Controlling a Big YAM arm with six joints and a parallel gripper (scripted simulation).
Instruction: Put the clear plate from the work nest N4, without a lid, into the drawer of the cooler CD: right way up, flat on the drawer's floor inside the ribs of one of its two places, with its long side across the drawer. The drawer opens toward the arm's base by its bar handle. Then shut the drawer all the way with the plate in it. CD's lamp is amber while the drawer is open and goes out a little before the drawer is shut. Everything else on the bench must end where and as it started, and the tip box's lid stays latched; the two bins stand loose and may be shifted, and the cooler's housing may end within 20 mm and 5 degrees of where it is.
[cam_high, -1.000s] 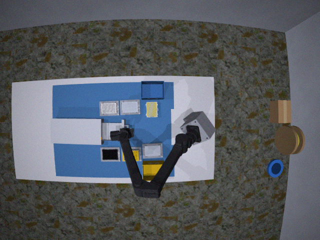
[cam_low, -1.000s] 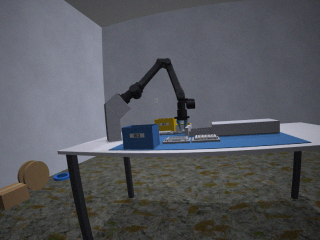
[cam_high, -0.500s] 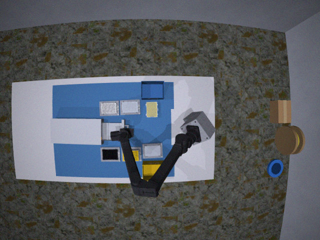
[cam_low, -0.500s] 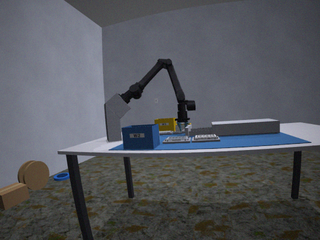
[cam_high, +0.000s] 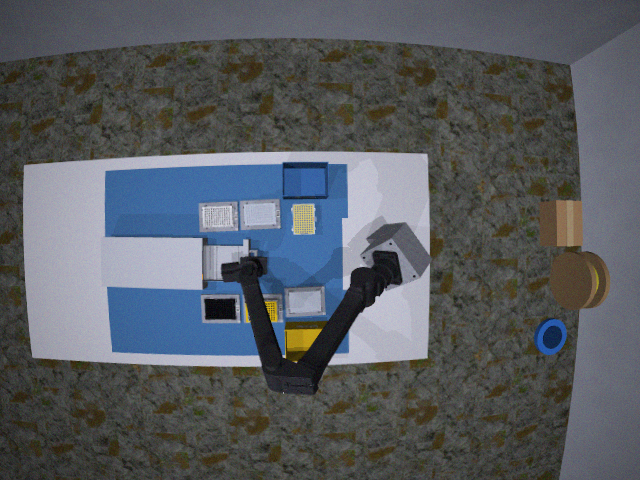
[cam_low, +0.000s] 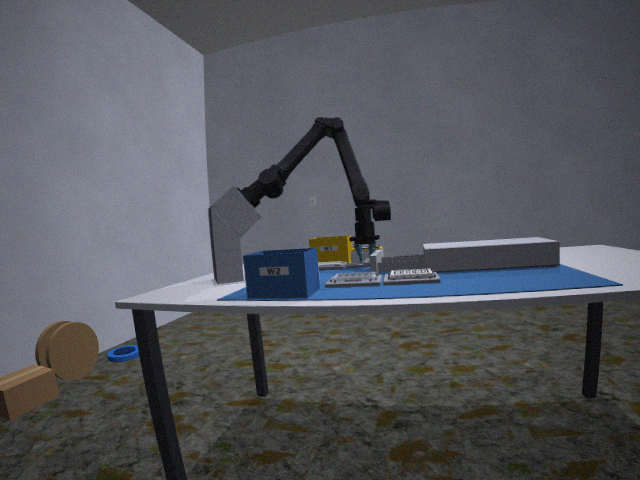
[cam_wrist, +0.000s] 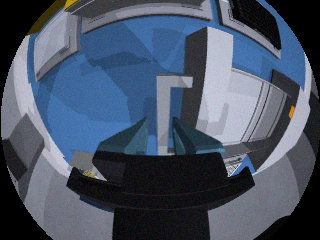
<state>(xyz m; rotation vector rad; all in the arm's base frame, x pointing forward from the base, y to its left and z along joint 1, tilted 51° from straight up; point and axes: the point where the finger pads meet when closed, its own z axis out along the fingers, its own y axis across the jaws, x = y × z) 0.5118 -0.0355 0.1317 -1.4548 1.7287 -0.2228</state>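
Observation:
The cooler CD (cam_high: 152, 262) is a long grey box at the middle left of the bench. Its drawer (cam_high: 223, 258) stands part way out toward the arm's base, and its floor looks empty. A small amber lamp (cam_wrist: 291, 112) is lit on the cooler. My gripper (cam_high: 255, 261) points down at the drawer's front, and it also shows in the side view (cam_low: 364, 253). In the wrist view my fingers stand a little apart on either side of the bar handle (cam_wrist: 166, 103), not squeezing it. A pale clear plate (cam_high: 305, 301) lies in a nest near the yellow bin. Another pale plate (cam_high: 260, 214) lies in the far row. I cannot read the nest labels.
The blue bin W2 (cam_high: 305, 179) stands at the mat's far edge and the yellow bin W1 (cam_high: 302, 338) at its near edge under my arm. A white well plate (cam_high: 218, 215), a yellow tip box (cam_high: 303, 218), a black plate (cam_high: 220, 308) and a yellow rack (cam_high: 270, 308) sit in nests.

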